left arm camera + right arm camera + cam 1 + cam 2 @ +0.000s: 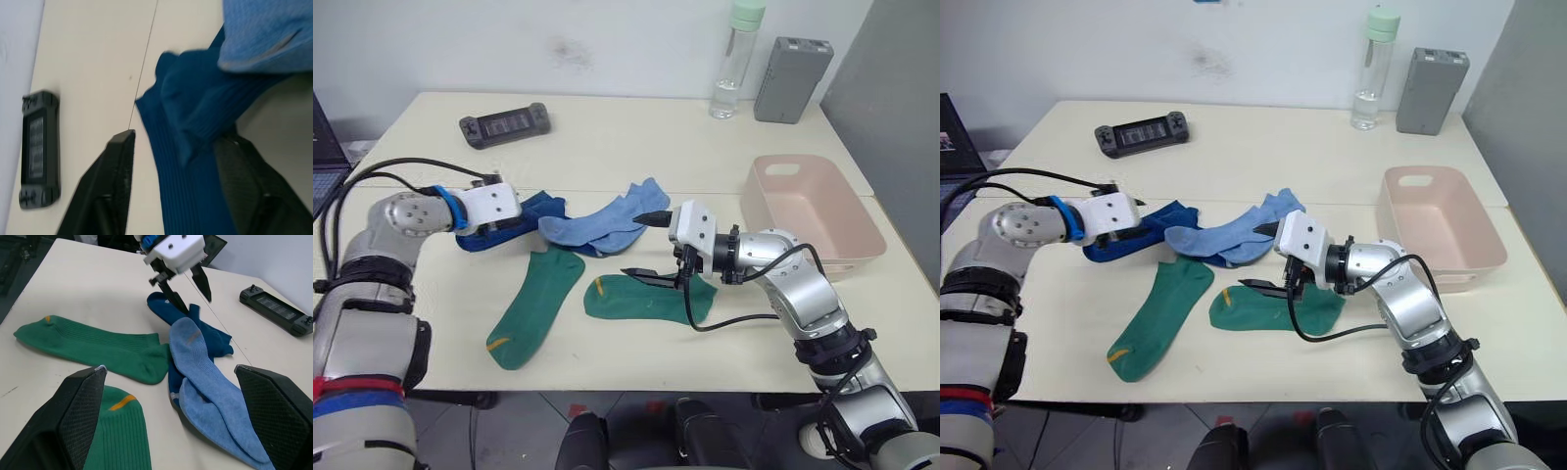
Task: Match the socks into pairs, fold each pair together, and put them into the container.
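We see a cream bench (607,137) with a thin seam running across it. A black handheld game controller (505,124) lies flat on it, well beyond the left pincer (530,221) and apart from it, toward the bench's far edge. Far past the right pincer (649,245), near the back edge, a clear water bottle (733,59) with a pale green cap stands upright. Just beside the bottle stands a grey box (791,79). A white wall (558,44) rises behind the bench. The dark corner of a laptop (325,147) sits outward of the left pincer, at the bench's end.
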Motion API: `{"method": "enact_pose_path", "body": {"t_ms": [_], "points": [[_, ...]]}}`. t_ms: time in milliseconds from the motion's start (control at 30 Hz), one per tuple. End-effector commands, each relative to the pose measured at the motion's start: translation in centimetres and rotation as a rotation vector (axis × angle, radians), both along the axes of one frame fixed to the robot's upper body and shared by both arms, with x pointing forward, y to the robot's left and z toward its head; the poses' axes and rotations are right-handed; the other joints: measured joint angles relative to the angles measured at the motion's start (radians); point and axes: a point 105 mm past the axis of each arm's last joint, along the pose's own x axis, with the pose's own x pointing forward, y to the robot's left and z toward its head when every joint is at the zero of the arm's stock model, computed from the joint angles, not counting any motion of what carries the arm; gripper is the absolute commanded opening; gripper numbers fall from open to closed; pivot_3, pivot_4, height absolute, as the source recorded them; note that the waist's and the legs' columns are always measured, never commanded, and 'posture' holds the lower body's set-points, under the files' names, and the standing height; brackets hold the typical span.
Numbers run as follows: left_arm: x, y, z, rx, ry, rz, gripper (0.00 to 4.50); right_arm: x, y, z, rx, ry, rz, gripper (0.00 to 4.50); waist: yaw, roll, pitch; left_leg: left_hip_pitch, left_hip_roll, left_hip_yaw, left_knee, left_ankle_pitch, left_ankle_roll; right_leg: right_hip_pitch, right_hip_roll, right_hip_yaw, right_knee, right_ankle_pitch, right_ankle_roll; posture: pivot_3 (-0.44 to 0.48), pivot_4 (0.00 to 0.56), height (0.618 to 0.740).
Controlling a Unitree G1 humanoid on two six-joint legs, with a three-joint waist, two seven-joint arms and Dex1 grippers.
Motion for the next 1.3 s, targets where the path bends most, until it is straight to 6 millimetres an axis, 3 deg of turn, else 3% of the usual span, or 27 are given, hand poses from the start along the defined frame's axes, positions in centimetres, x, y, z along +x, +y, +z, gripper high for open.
{"method": "enact_pose_path", "body": {"t_ms": [33, 133, 300, 500, 767, 867, 1267, 1300], "points": [[-1.6, 1.4, 1.5, -0.151, -0.012, 0.020, 3.73, -0.8, 0.3, 1.3, 0.030, -0.049, 0.036, 4.50, -0.001, 0.000, 0.000, 0.000, 0.000, 0.000, 0.000, 0.000, 0.000, 0.000, 0.000, -0.001, 0.000, 0.000, 0.000, 0.000, 0.150, 0.740], [-3.3, 0.8, 1.5, -0.276, 0.025, -0.019, 4.45, -1.0, 0.4, 1.3, 0.029, -0.045, 0.053, 4.50, -0.001, 0.000, 0.000, 0.000, 0.000, 0.000, 0.000, 0.000, 0.000, 0.000, 0.000, -0.001, 0.001, 0.000, 0.000, 0.000, 0.150, 0.740], [-7.7, -3.3, -0.2, -0.508, 0.250, -0.097, 4.45, -1.0, 0.5, 1.3, 0.018, -0.039, 0.069, 4.50, 0.003, 0.000, 0.000, 0.000, 0.000, -0.001, 0.001, 0.000, 0.000, 0.002, -0.002, -0.001, 0.001, 0.000, 0.000, 0.000, 0.150, 0.740], [-7.7, -7.2, -3.1, -0.615, 0.251, -0.009, 4.45, -1.0, 0.5, 1.3, 0.016, -0.036, 0.074, 4.50, 0.013, 0.000, 0.000, 0.001, 0.000, -0.001, 0.002, 0.000, 0.000, 0.003, -0.002, -0.001, 0.001, -0.002, 0.003, 0.000, 0.150, 0.740], [-7.3, -8.4, -7.8, -0.602, 0.305, 0.113, 4.45, -1.0, 0.1, 1.3, 0.001, -0.043, 0.061, 4.50, 0.012, 0.000, 0.000, 0.002, 0.000, -0.001, 0.002, 0.000, 0.000, 0.002, -0.001, -0.001, 0.001, 0.000, 0.000, 0.000, 0.150, 0.740], [-7.5, -8.2, -8.7, -0.588, 0.334, 0.140, 3.90, -1.0, 0.1, 1.4, 0.003, -0.041, 0.061, 4.50, 0.012, 0.000, 0.000, 0.002, 0.000, -0.001, 0.002, 0.000, 0.000, 0.002, -0.001, 0.000, 0.001, 0.000, 0.000, 0.000, 0.150, 0.740], [-7.5, -7.9, -8.0, -0.687, 0.329, 0.158, 0.12, -0.9, 0.3, 1.7, 0.029, -0.035, 0.059, 4.50, 0.012, 0.000, 0.000, 0.002, 0.000, -0.001, 0.002, 0.000, 0.000, 0.003, -0.001, 0.000, 0.001, -0.001, 0.002, 0.000, 0.150, 0.740], [-7.7, -8.0, -7.7, -0.690, 0.319, 0.138, 0.05, -0.8, 0.2, 1.8, 0.029, -0.036, 0.058, 4.50, 0.012, 0.000, 0.000, 0.002, 0.000, -0.001, 0.002, 0.000, 0.000, 0.003, -0.001, 0.000, 0.001, -0.001, 0.002, 0.000, 0.150, 0.740]]}}
